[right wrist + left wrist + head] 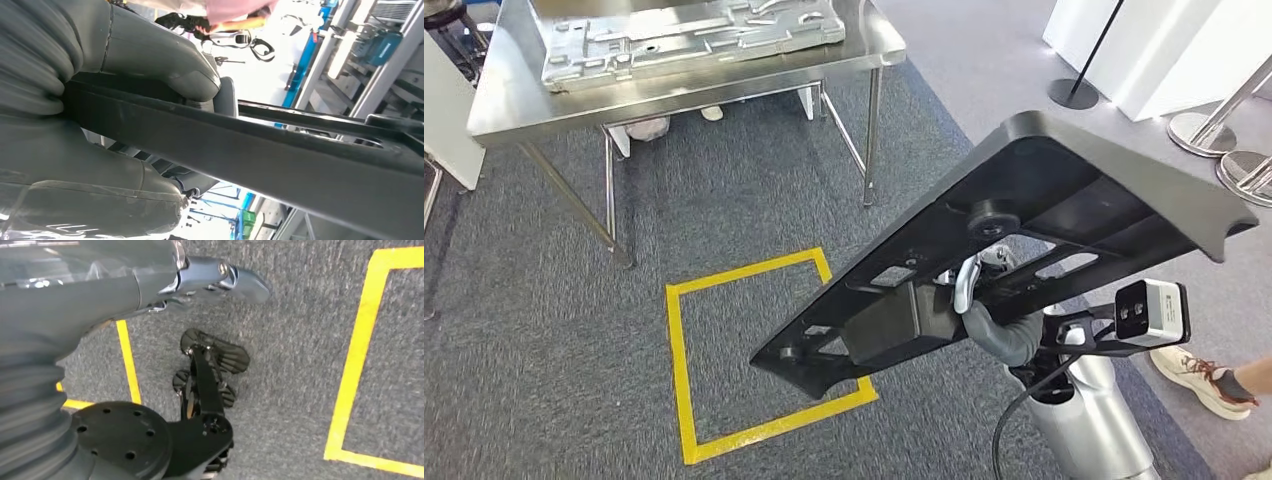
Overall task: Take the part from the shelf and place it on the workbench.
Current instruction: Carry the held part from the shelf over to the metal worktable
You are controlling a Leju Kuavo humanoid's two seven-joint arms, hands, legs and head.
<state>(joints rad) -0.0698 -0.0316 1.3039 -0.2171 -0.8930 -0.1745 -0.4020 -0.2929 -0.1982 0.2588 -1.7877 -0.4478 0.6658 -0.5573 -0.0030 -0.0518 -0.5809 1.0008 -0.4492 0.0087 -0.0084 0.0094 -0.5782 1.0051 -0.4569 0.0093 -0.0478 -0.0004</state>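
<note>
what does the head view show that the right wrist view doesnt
Head view alone: the steel workbench with a silver stamped panel on it, the yellow tape square on the grey carpet, and a person's shoe.

Right wrist view alone: the thumb and fingers clamped close around the part's edge, with blue and grey racking behind.

Both: the right robot hand gripping the long black part.

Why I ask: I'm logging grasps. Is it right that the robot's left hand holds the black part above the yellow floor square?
Not quite: the right hand holds the black part, as the head view shows. It does hang above the yellow floor square.
</note>
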